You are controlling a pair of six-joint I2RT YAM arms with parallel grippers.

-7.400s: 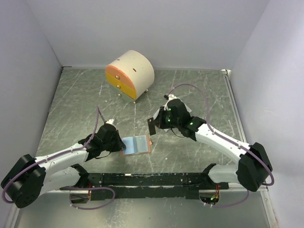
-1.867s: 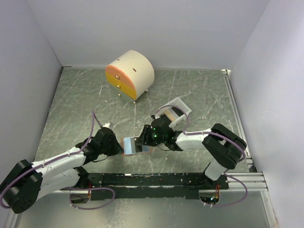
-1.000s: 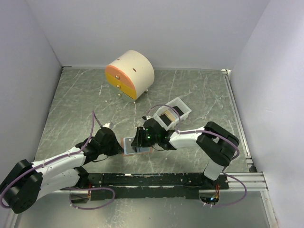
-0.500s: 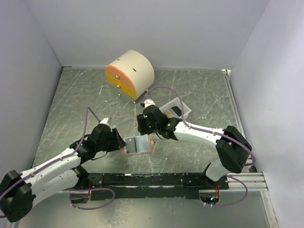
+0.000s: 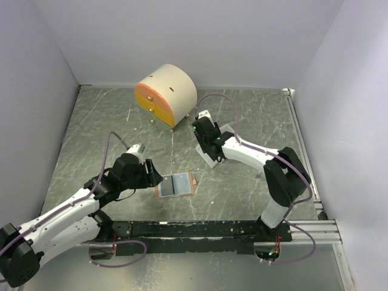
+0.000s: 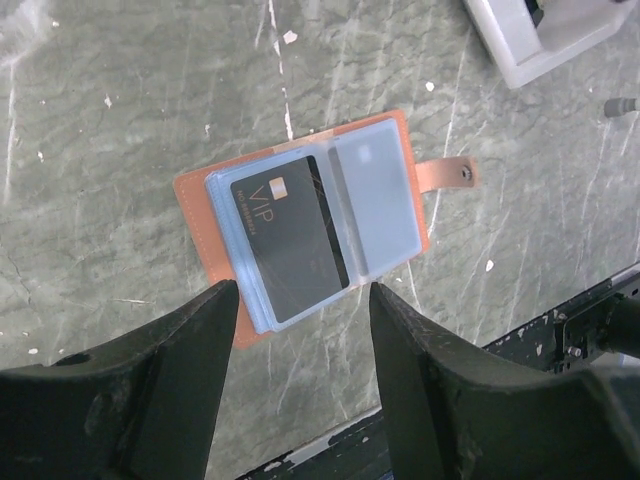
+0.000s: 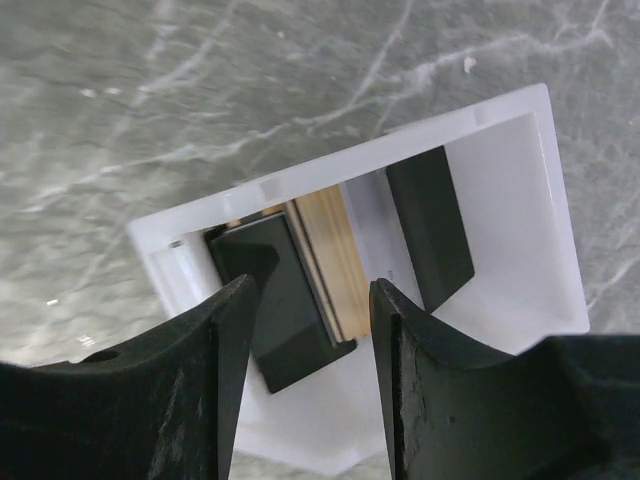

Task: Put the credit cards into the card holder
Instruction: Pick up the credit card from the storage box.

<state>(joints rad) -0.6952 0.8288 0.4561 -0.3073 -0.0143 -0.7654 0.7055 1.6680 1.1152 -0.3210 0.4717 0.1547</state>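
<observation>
Just beyond wide-spread, empty fingers of left gripper [image 6: 300, 288]: card holder [image 6: 375, 200], open flat, black card [image 6: 285, 235] in sleeve nearer fingertips. Beneath parted, empty fingers of right gripper [image 7: 312, 283]: white tray [image 7: 500, 300] holding gold card [image 7: 330, 255], more black cards [image 7: 430, 235].

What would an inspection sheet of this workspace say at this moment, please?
Surface: marbled grey table, with a few white specks.
Job's things: holder open flat, black card in or on one blue sleeve; more cards, black and gold, sit in the white tray.
Clutter: cabinet at the far side.
Pincers: left pincer open above the holder; right pincer open above the tray.
Cables: purple cables loop along both arms.
Surroundings: white walls; black rail at the near edge.
</observation>
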